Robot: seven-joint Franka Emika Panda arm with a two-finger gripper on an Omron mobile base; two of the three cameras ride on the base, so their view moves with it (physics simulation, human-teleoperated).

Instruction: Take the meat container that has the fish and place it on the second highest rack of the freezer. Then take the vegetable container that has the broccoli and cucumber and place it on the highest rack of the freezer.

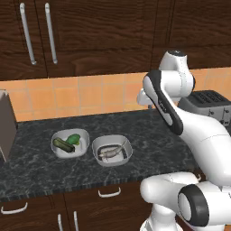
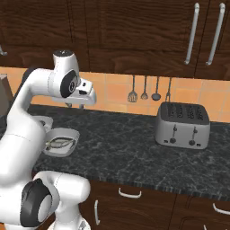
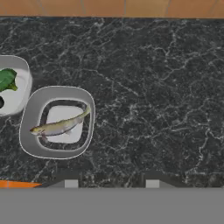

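The meat container (image 1: 97, 147) is a light-grey rounded-square bowl on the dark marble counter with the fish (image 1: 111, 151) lying inside. In the hand view the meat container (image 3: 30, 127) sits left of centre, the fish (image 3: 59, 126) lying slantwise across it. Just left of it stands the vegetable container (image 1: 57, 137) with the cucumber (image 1: 63, 145) and the broccoli (image 1: 74, 139). My gripper (image 1: 146, 103) hangs above the counter, to the right of both bowls, pointing down. The gripper (image 3: 110, 183) is open with nothing between its fingertips (image 3: 70, 183). The freezer is out of view.
A silver toaster (image 2: 182, 126) stands on the counter to the right. Kitchen utensils (image 2: 144, 90) hang on the orange tiled backsplash. A grey-brown block (image 1: 6, 126) sits at the counter's far left. Dark wood cabinets run above and below.
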